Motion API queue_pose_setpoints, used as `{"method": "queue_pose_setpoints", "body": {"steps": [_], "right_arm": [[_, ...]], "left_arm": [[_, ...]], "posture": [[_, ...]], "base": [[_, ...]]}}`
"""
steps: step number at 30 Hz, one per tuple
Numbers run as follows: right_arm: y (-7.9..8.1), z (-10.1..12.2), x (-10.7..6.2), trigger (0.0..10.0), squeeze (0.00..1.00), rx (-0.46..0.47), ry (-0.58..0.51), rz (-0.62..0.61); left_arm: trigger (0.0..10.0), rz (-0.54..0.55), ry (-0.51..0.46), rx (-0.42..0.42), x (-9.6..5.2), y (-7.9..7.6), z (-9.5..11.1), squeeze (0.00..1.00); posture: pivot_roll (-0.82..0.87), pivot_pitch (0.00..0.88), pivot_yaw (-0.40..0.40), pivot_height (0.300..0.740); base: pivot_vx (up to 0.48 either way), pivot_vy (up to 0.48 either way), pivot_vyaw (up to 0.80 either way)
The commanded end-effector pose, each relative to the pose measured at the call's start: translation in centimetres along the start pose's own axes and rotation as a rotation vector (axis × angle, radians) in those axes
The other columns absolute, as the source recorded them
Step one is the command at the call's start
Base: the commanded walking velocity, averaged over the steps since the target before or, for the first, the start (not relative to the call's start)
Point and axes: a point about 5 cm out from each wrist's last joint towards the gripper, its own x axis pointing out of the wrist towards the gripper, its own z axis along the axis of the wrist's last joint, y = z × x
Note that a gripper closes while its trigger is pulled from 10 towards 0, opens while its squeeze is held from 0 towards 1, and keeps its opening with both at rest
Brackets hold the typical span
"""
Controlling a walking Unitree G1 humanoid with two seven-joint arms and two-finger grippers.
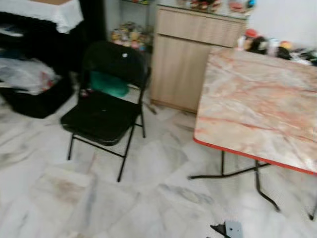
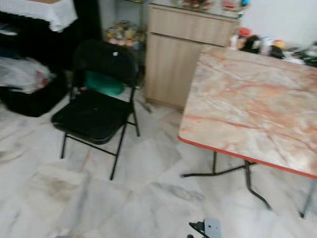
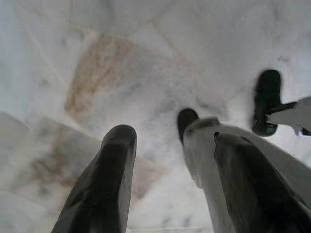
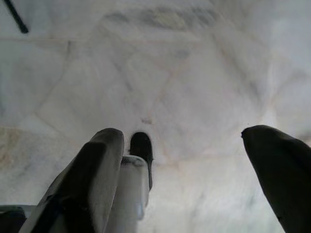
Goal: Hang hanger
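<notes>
Both arms are moving over the marble floor (image 1: 148, 198), the left gripper (image 3: 170, 165) and right gripper (image 4: 189, 160) with fingers spread and empty, so nothing is carried; I cannot make out a hanger near the black folding chair (image 1: 106, 111) or marble-patterned folding table (image 1: 262, 106)

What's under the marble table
Under the marble-patterned table only its black folding legs and bare pale marble floor can be seen. The tabletop covers whatever lies beneath its far side.
</notes>
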Motion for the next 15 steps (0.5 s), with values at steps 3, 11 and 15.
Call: {"method": "queue_pose_setpoints", "body": {"steps": [3, 11, 15], "right_arm": [[-0.4, -2.4, -0.6, 10.0, 0.00, 0.145, -0.005, -0.041], [2.3, -2.3, -0.2, 10.0, 0.00, 0.140, 0.000, -0.013], [2.6, -2.3, -0.3, 10.0, 0.00, 0.163, -0.035, -0.009]], "left_arm": [[10.0, -0.048, -0.164, -0.061, -0.7, 0.2, -0.8, 0.00], [10.0, -0.051, -0.166, -0.062, -0.7, 0.4, -0.5, 0.00], [10.0, -0.053, -0.166, -0.060, -0.7, 0.3, -0.5, 0.00]], "posture": [[0.04, 0.349, 0.029, 0.740], [0.05, 0.347, 0.034, 0.740], [0.06, 0.344, 0.030, 0.740]], "base": [[0.000, 0.000, -0.78], [0.000, 0.000, -0.78], [0.000, 0.000, -0.28]]}}
